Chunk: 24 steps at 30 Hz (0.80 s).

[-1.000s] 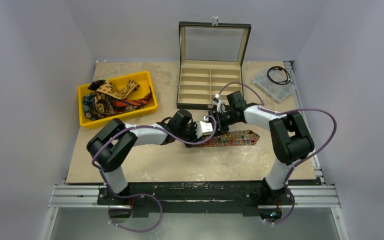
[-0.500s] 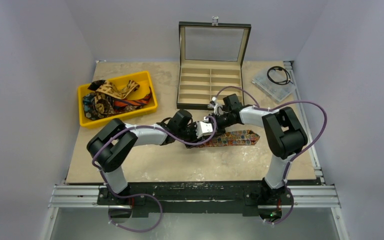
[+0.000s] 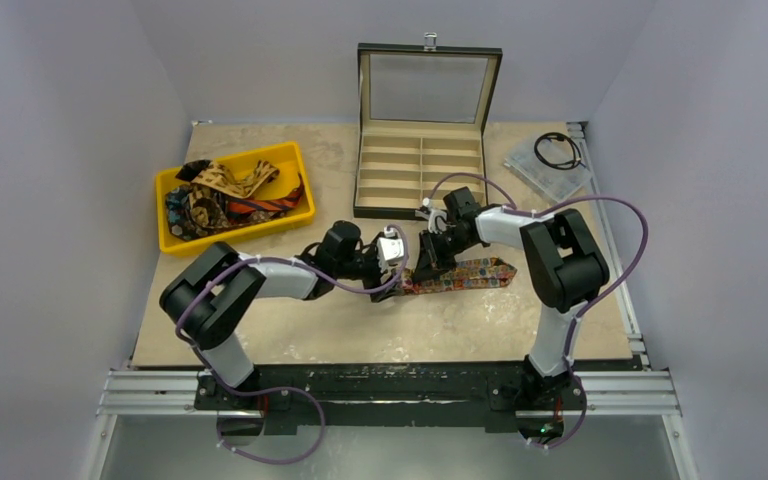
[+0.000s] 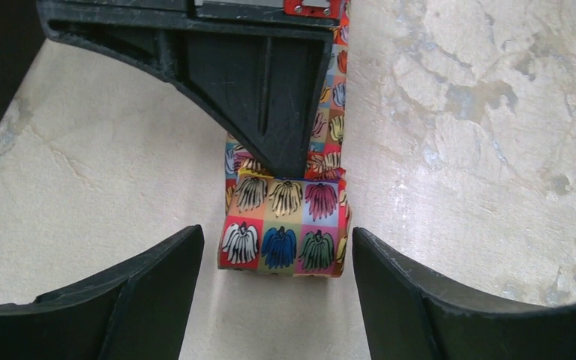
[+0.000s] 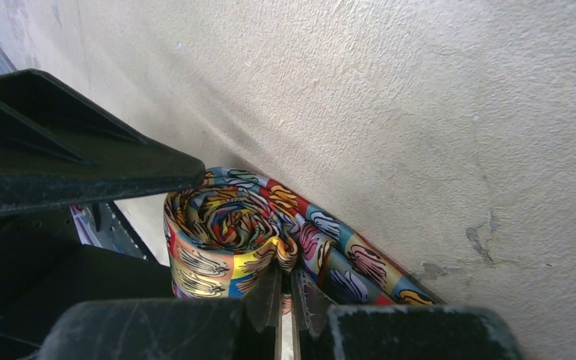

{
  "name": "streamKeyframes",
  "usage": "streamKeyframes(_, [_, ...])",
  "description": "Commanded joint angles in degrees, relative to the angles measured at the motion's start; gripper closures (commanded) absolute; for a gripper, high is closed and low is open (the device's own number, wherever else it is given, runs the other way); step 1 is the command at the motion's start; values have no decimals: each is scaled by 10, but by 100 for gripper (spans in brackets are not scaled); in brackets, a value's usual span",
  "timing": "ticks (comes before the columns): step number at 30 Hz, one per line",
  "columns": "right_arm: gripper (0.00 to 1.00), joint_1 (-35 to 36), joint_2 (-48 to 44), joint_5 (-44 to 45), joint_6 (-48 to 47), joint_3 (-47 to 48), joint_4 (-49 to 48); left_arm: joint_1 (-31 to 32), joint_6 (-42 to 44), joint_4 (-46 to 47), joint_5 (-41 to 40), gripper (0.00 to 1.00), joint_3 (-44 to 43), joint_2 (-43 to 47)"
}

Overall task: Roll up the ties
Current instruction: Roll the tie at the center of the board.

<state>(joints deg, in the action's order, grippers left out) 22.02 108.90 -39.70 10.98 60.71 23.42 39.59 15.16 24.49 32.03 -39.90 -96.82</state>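
Note:
A multicoloured tie (image 3: pixel 472 272) lies on the table, its left end wound into a roll (image 4: pixel 285 232) (image 5: pixel 225 217). My right gripper (image 3: pixel 430 258) (image 5: pixel 285 276) comes down on the roll's right side and is shut, pinching the roll's outer fabric between its tips. In the left wrist view its black finger (image 4: pixel 270 97) covers the roll's far part. My left gripper (image 3: pixel 392 250) (image 4: pixel 276 259) is just left of the roll, open, with a finger on each side and touching nothing. More ties (image 3: pixel 222 195) lie heaped in a yellow bin (image 3: pixel 232 160).
An open black box (image 3: pixel 420 205) with beige compartments stands just behind the grippers. A clear plastic case (image 3: pixel 545 172) with a black coiled cable (image 3: pixel 558 148) on it sits at the back right. The yellow bin is at the back left.
My left gripper has opened and risen a little, off the roll. My right gripper has shut on the roll and shifted slightly left.

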Motion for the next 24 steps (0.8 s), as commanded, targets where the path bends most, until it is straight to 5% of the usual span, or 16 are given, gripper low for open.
streamKeyframes(1, [100,-3,36,160,-49,-5,25,-1,-9,87,49,28,14,-13])
streamKeyframes(7, [100,-4,37,160,-50,-8,17,14,-34,111,47,36,3,-51])
streamKeyframes(17, [100,-1,15,99,-58,4,-3,44,0,40,-52,71,-18,-70])
streamKeyframes(24, [68,-3,-47,34,-72,42,35,44,50,-87,-112,83,-10,-48])
